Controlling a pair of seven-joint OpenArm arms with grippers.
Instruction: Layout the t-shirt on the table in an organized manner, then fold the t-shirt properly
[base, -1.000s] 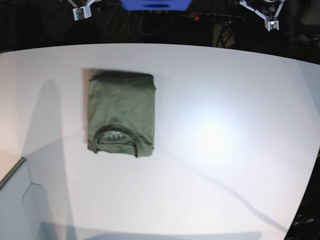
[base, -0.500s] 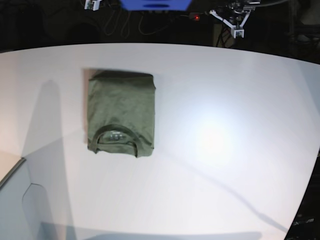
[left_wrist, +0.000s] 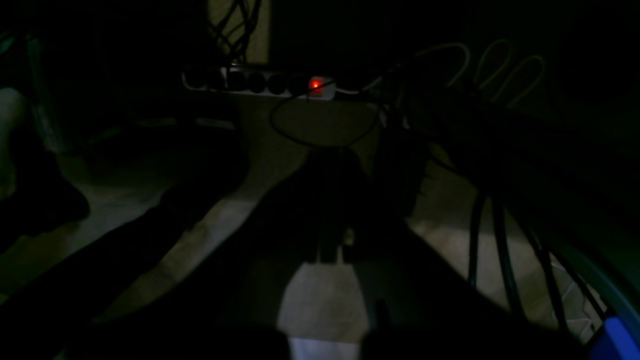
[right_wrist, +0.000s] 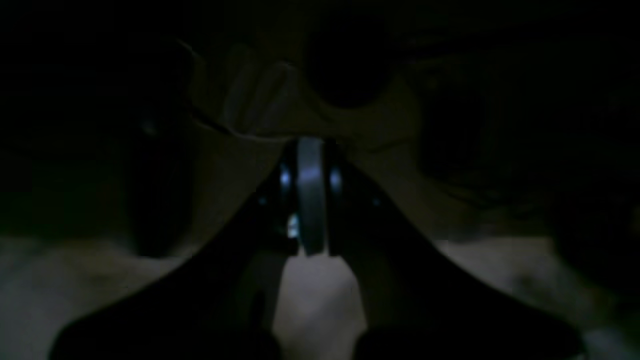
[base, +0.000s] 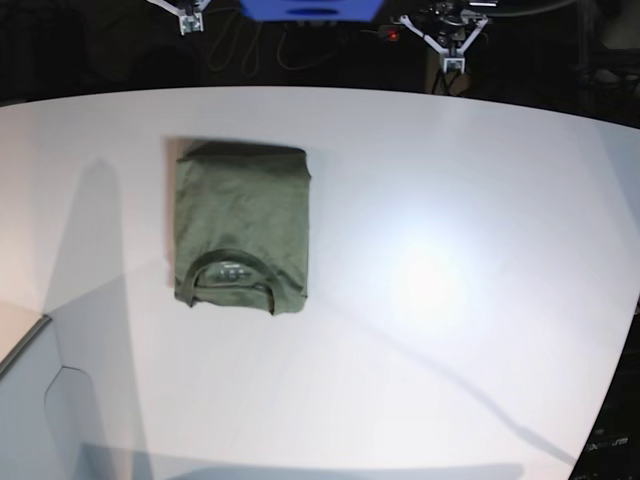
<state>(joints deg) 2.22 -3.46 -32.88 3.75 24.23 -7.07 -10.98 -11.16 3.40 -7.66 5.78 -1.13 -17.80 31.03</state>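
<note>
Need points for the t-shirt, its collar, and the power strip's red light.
t-shirt (base: 242, 215), base view, middle of the folded body.
collar (base: 232, 258), base view, top of the ribbed arc.
power strip's red light (left_wrist: 315, 85), left wrist view, on the glowing switch.

You won't find any text you can read here. The small neck label (base: 233, 270) inside the collar of the t-shirt (base: 241, 226) is too tiny and blurred in the base view for you to make out letters or a brand. The white bench (base: 450, 300) carries no print or markings. Both wrist views are too dark to give you any writing.
</note>
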